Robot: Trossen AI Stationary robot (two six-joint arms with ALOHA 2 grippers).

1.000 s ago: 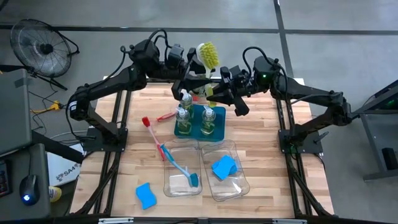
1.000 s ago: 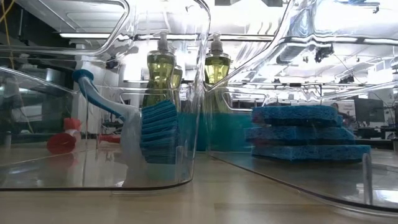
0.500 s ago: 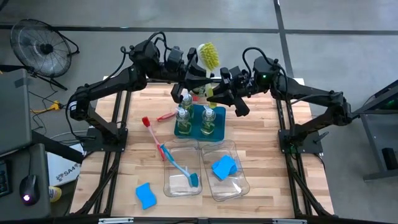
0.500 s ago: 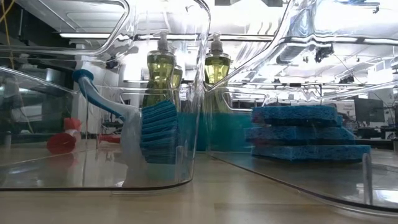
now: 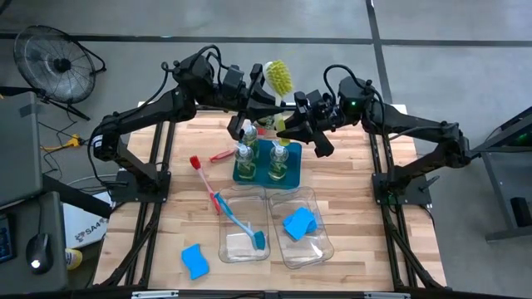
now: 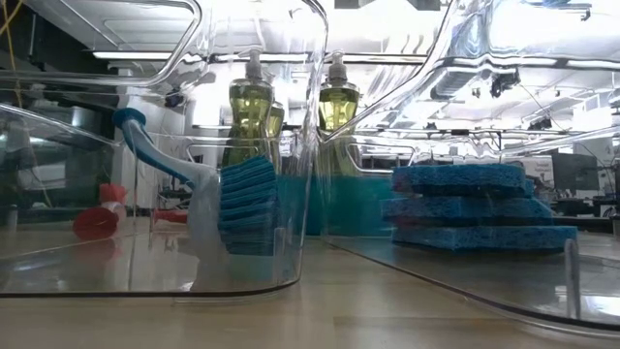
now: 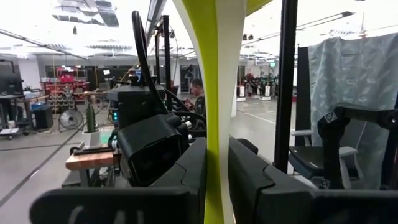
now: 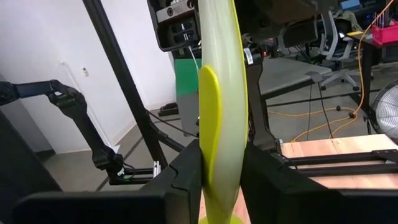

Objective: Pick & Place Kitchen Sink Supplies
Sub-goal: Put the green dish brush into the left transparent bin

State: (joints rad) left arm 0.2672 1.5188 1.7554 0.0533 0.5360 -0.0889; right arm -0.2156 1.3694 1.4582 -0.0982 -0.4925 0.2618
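Note:
A yellow-green dish brush (image 5: 278, 76) is held high over the table's far middle, bristle head up. My left gripper (image 5: 263, 100) and my right gripper (image 5: 288, 116) are both shut on its handle, one from each side. Below them, soap bottles (image 5: 278, 156) stand in a teal tray (image 5: 268, 174). A blue brush (image 5: 245, 224) lies in the left clear bin, its head on the bin's floor (image 6: 242, 204). A stack of three blue sponges (image 5: 299, 223) lies in the right bin. A red brush (image 5: 204, 178) and another blue sponge (image 5: 195, 260) lie on the table. My left gripper pinches the brush's handle (image 7: 215, 155) between its two fingers, coming level from the table's left and lying across it. The handle stands upright, clear of everything below. My right gripper pinches the same handle (image 8: 219, 149) between its two fingers, level from the table's right, across it.
Two clear bins (image 5: 241, 245) (image 5: 312, 245) sit side by side at the table's near middle. A fan (image 5: 54, 62) stands off the table's far left corner. Bare wood shows along the table's left and right sides.

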